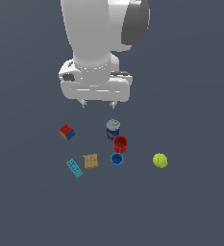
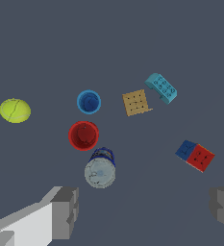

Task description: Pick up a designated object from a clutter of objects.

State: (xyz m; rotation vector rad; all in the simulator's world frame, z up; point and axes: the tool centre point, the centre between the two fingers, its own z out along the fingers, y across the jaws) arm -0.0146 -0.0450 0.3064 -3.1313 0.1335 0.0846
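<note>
The small bright blue cup [image 1: 117,160] stands upright on the dark floor, just in front of the slightly larger red cup [image 1: 120,142]. It also shows in the wrist view [image 2: 89,102], next to the red cup [image 2: 83,135]. My gripper [image 1: 98,103] hangs well above the clutter, over the area behind the silver-lidded can [image 1: 113,129]. Its jaws are wide apart and empty. In the wrist view the gripper [image 2: 144,211] shows one finger [image 2: 65,211] at each side, with the can [image 2: 100,169] between them, far below.
A yellow-green tennis ball [image 1: 160,160] lies at the exterior view's right. A multicoloured cube [image 1: 67,131], a tan cracker-like square [image 1: 90,161] and a light-blue toy brick [image 1: 74,168] lie at the exterior view's left of the cups.
</note>
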